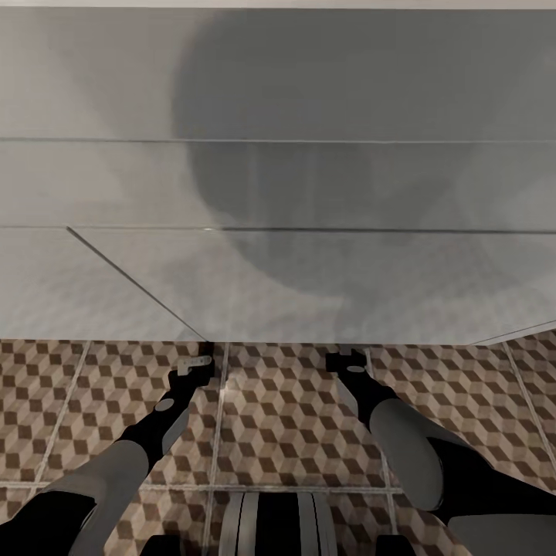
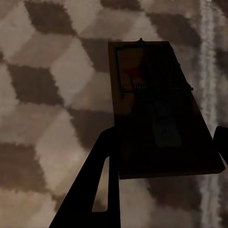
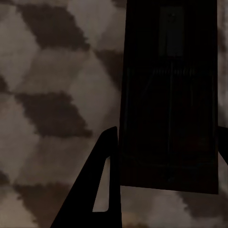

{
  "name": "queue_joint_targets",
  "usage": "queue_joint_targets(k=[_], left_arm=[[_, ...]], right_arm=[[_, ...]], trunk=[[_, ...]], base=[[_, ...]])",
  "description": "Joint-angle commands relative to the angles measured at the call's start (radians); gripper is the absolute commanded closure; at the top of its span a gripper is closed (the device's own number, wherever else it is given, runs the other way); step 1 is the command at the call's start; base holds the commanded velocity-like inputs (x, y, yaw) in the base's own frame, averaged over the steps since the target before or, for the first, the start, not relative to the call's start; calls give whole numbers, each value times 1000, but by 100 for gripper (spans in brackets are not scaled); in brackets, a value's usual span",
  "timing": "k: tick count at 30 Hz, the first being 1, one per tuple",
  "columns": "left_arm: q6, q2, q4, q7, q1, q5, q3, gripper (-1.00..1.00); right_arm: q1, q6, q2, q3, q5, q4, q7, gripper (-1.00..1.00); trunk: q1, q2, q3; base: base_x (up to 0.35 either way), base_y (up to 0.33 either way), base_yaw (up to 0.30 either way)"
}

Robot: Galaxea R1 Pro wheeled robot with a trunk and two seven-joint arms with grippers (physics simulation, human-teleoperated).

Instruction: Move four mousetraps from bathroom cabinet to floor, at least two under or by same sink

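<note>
Cube-patterned bathroom floor (image 1: 293, 432) meets the white bathroom sink (image 1: 309, 293) ahead. Our left hand (image 2: 164, 156) clamps one mousetrap (image 2: 156, 104), our right hand (image 3: 166, 156) another mousetrap (image 3: 171, 95). We should lower both gently, flat, beside the unit.

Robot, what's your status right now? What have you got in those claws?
Left gripper shut on a mousetrap. Right gripper shut on a second mousetrap. Both low over the cube-patterned floor, facing the white vanity. Nothing in the way.

Bathroom sink (image 1: 278, 232) ahead, above bathroom floor (image 1: 293, 432). Left gripper (image 1: 194, 364) and right gripper (image 1: 347, 361) side by side before it, one mousetrap (image 2: 159, 109) between each one's fingers, second mousetrap (image 3: 171, 99).
</note>
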Motion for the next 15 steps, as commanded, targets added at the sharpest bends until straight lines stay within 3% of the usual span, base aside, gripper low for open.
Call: queue_joint_targets(k=[1,15], left_arm=[[-3,1,0,9,0,4,-9,100],[-2,1,-1,9,0,3,-9,100]], right_arm=[[-1,-3,-1,-8,7,1,-1,100],[-39,10,-3,-13,-4,1,29,100]], trunk=[[0,0,0],[0,0,0]], base=[[0,0,0],[0,0,0]])
